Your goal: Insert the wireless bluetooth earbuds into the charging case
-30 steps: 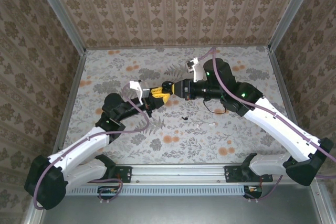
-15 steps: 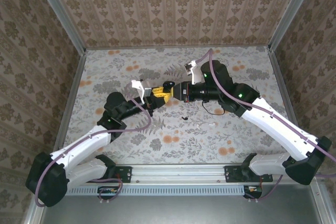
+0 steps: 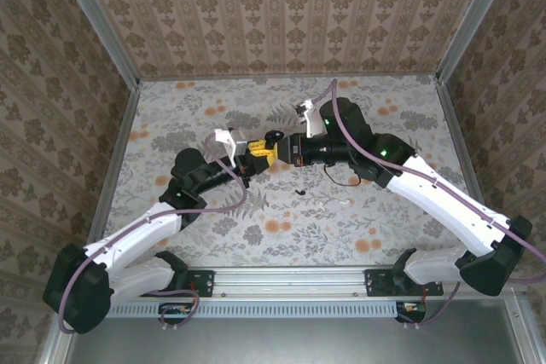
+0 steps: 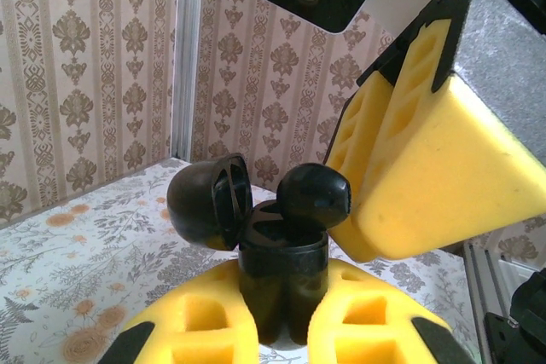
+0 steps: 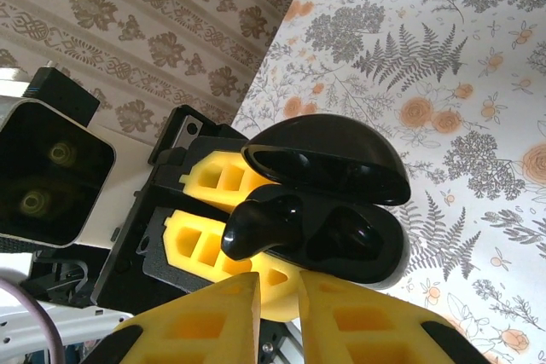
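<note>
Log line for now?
left hand: shut on open black round charging case | right hand: part open, empty, near glossy black earbud | earbud: at case rim, not seated

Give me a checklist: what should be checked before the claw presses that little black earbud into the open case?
1. Lid open: ok. The charging case has its lid swung back.
2. Case gripped: ok. The left claw is shut on it.
3. Earbud gripped: not ok. The right claw is empty, its tips near the earbud.
4. Earbud at the opening: ok. It sits right at the case's rim.
5. Earbud turned to match its socket: cannot tell.
6. Other pieces stowed: not ok. A loose black earbud and a white earbud lie on the table.
</note>
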Robot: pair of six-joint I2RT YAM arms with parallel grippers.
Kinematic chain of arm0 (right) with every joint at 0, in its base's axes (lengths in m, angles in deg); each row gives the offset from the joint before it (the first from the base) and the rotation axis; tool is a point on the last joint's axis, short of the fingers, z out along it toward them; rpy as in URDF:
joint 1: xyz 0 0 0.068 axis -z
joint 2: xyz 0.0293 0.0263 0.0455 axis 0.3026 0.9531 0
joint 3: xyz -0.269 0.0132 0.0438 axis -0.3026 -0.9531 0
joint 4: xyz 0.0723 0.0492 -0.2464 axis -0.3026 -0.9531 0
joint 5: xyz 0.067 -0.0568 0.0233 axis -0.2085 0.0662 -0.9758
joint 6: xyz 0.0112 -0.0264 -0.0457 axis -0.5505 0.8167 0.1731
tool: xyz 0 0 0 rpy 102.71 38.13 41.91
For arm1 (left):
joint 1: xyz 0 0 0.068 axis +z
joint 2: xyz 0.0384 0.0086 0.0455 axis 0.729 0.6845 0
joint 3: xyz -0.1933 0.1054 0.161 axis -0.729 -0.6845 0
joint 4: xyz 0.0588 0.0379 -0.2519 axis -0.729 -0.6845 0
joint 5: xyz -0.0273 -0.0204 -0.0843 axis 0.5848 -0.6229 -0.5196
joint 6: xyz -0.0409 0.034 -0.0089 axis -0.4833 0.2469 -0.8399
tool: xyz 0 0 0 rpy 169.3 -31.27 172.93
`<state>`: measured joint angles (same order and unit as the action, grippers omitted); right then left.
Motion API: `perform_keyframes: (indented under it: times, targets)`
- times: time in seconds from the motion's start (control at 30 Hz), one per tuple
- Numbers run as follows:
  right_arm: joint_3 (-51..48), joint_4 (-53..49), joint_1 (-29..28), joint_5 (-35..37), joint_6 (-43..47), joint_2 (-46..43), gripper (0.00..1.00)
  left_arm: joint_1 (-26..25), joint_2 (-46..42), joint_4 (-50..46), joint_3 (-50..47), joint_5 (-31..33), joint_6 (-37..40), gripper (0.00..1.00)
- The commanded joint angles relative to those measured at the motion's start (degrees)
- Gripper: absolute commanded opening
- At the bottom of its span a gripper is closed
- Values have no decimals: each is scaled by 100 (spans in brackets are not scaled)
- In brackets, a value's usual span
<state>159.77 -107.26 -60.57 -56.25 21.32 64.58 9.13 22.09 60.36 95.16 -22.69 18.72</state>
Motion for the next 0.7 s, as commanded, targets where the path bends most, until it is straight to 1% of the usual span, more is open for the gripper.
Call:
perform_keyframes:
  times: [0.0, 0.33, 0.67]
  targets:
    - [189, 19, -53, -108, 51, 100, 19, 17, 7, 268, 196, -108, -11, 0]
    - [293, -34, -62, -116, 111, 181, 19, -3, 44, 187, 246, -228, 50, 0]
    - [516, -181, -63, -309, 178, 321, 17, -64, 26, -13, 254, -243, 277, 0]
